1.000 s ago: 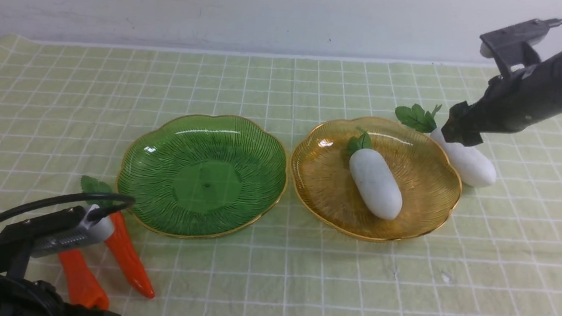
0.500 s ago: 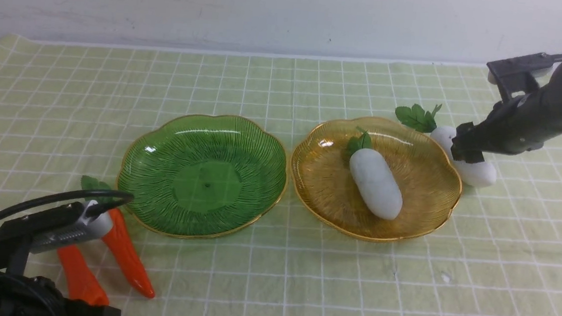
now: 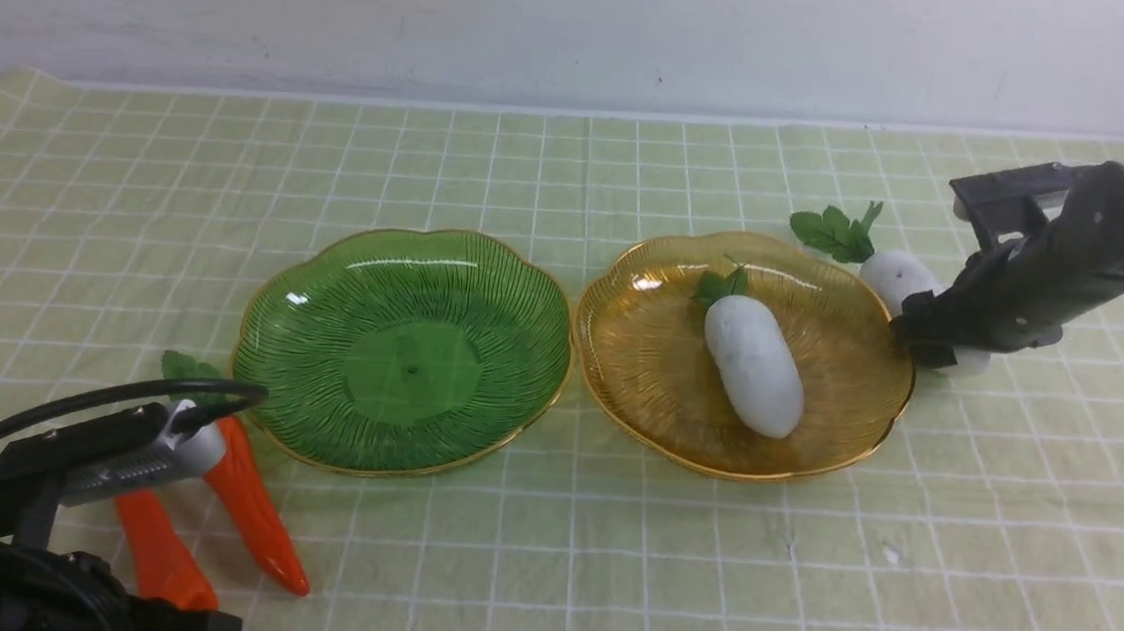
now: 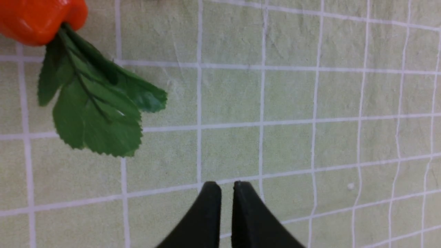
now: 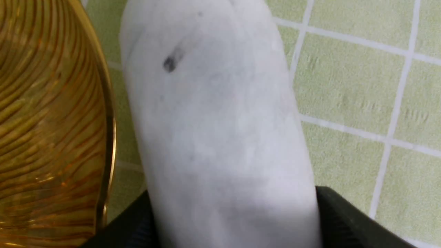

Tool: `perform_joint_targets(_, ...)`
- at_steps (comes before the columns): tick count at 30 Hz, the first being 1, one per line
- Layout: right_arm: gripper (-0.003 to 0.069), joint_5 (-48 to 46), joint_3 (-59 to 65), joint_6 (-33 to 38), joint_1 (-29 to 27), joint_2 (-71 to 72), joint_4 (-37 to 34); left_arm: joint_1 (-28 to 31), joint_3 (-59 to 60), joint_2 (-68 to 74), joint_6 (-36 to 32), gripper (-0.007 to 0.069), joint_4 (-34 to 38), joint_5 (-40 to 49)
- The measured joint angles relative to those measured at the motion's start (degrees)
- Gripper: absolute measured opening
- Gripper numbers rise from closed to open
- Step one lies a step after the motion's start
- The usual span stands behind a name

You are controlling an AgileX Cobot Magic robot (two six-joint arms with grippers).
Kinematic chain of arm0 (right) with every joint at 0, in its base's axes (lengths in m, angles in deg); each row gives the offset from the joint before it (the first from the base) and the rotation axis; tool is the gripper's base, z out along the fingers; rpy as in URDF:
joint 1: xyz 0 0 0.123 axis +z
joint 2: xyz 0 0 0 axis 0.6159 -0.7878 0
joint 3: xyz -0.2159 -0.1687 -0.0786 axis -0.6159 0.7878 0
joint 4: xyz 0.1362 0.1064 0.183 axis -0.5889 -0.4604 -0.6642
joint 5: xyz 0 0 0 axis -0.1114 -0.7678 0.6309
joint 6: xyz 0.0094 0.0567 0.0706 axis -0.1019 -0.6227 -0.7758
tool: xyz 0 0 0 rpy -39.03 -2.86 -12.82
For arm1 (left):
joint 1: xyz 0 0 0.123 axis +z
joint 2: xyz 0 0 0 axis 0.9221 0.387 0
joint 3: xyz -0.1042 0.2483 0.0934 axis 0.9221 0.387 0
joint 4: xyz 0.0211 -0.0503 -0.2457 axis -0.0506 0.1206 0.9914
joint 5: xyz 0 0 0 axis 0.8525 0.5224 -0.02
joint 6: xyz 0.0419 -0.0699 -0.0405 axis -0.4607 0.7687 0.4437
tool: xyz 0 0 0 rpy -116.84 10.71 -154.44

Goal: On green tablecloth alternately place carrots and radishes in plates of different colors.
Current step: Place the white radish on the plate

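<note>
On the green tablecloth (image 3: 603, 560), the dark green plate (image 3: 343, 288) is empty. The amber-yellow plate (image 3: 647, 382) holds one white radish (image 3: 754, 366). A second radish (image 3: 901, 277) lies on the cloth just right of the amber plate. My right gripper (image 3: 926, 339) is low over its rounded end. In the right wrist view the jaws touch both sides of this radish (image 5: 213, 120), close to the amber rim (image 5: 106, 137). Two orange carrots (image 3: 251, 502) (image 3: 162, 555) lie at the front left. My left gripper (image 4: 227, 184) is shut and empty above the cloth, near one carrot's thick end (image 4: 38, 17).
The held radish's green leaves (image 3: 834, 235) lie behind the amber plate. One carrot's leaf tuft (image 4: 96, 113) spreads on the cloth close to my left gripper. The two plates nearly touch at mid-table. A pale wall (image 3: 545, 23) backs the table.
My right gripper has come down and towards me along the radish beside the amber plate, and now grips its rounded end. The amber plate has shifted slightly left. My left arm has barely moved.
</note>
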Motion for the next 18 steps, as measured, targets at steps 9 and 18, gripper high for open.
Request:
perform_joint_targets(9,0.0483,-13.94,-8.42,-1.28,0.00,1.69,7.66,0.00,0.00,0.00,0.00,0.0034,0.00,0.00)
perform_joint_targets(18,0.0483,-34.53,-19.67,-12.73,0.00,4.18,-2.40,0.00,0.00,0.00,0.00,0.0034,0.00,0.00)
